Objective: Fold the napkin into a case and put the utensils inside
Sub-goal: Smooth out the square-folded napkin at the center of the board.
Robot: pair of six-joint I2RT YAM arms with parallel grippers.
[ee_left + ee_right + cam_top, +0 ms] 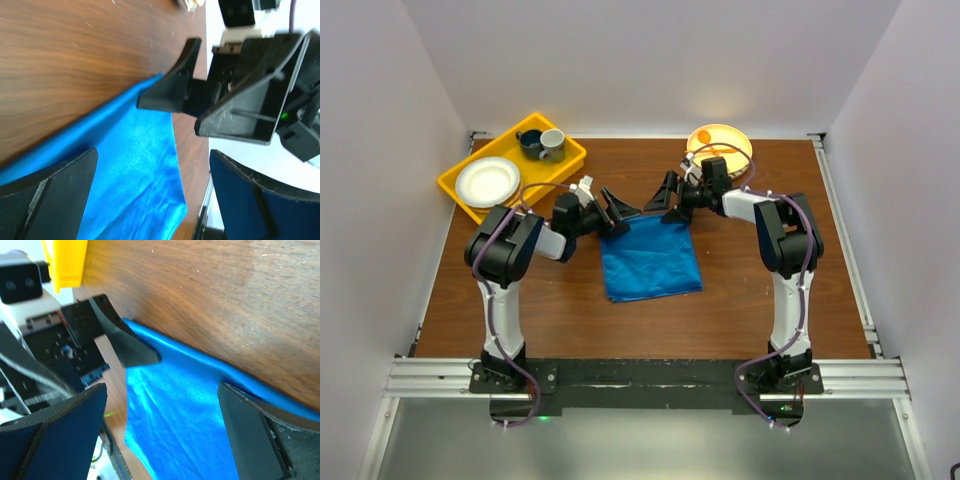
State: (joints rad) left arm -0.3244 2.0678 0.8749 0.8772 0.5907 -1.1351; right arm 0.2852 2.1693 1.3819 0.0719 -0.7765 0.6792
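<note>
The bright blue napkin (pixel 651 259) lies flat on the wooden table between the two arms. My left gripper (pixel 623 215) hovers open at the napkin's far left corner. My right gripper (pixel 668 200) hovers open at its far right corner, and the two grippers face each other. In the left wrist view the napkin (pixel 135 165) fills the gap of my left gripper (pixel 155 200), with nothing pinched. In the right wrist view the napkin (pixel 190 415) likewise lies under my open right gripper (pixel 160 432). An orange spoon is in view.
A yellow tray (pixel 458 189) at the back left holds a white plate (pixel 487 181), a blue cup (pixel 530 141) and a grey cup (pixel 552 143). A yellow bowl (pixel 731 139) with an orange spoon (pixel 705 136) sits at the back right, just behind my right wrist.
</note>
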